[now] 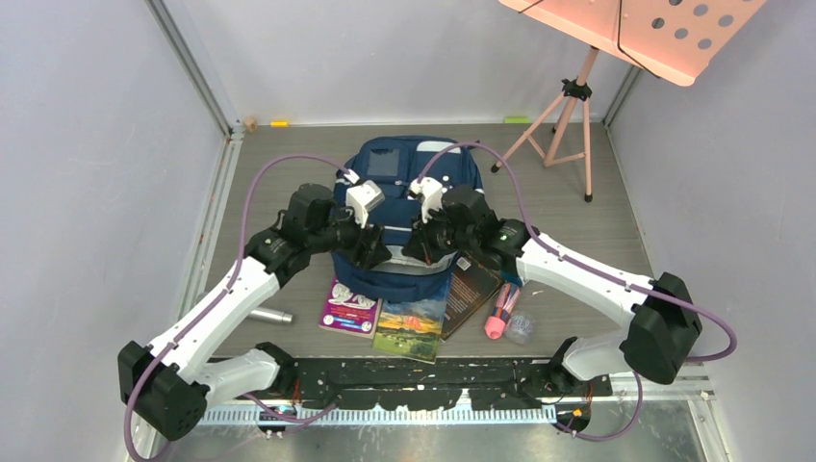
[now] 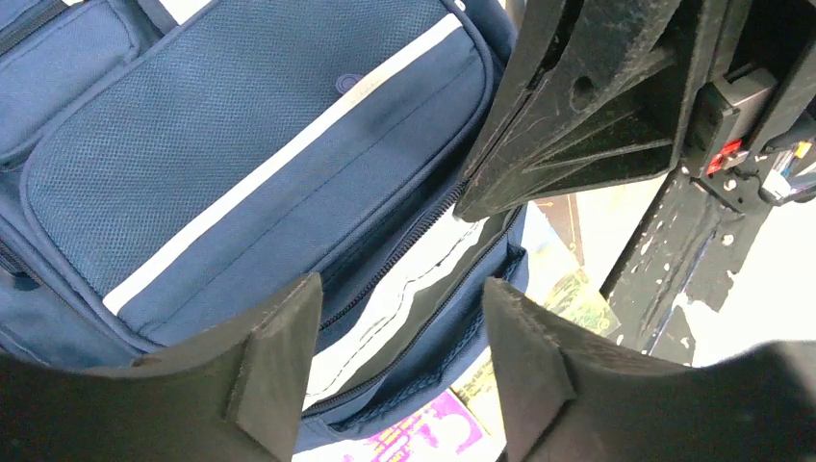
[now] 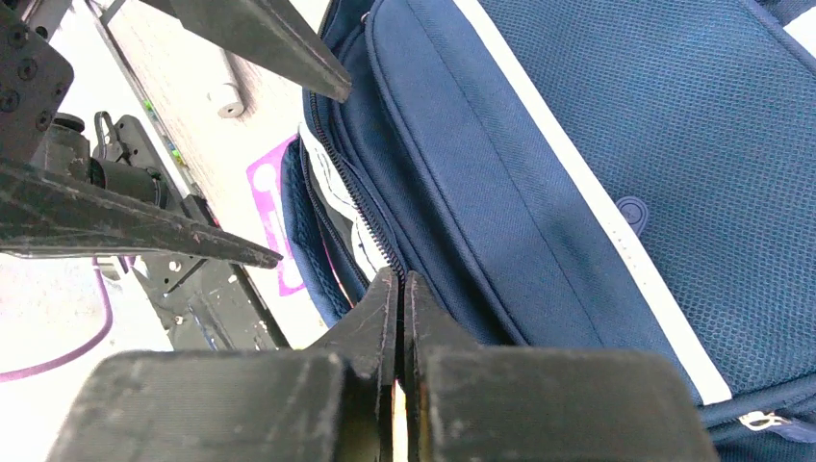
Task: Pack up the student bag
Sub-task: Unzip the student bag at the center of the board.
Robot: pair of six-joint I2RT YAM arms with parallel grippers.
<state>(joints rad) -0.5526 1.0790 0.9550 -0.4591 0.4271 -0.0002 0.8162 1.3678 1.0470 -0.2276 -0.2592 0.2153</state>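
Our left gripper [image 2: 399, 294] stands open over the near edge of the student bag [image 1: 452, 178], gripping nothing; our right gripper [image 3: 399, 284] is closed tight, tips at its open zipper [image 3: 361, 207].

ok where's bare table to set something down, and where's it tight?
Free: far-left table between the student bag and wall rail; right side between bag, pink stand and right arm. Crowded: between bag and arm bases, with books, pink item, silver cylinder.

The student bag [image 1: 395, 287] is navy blue with pale stripes; the book [image 1: 348, 308] is purple.
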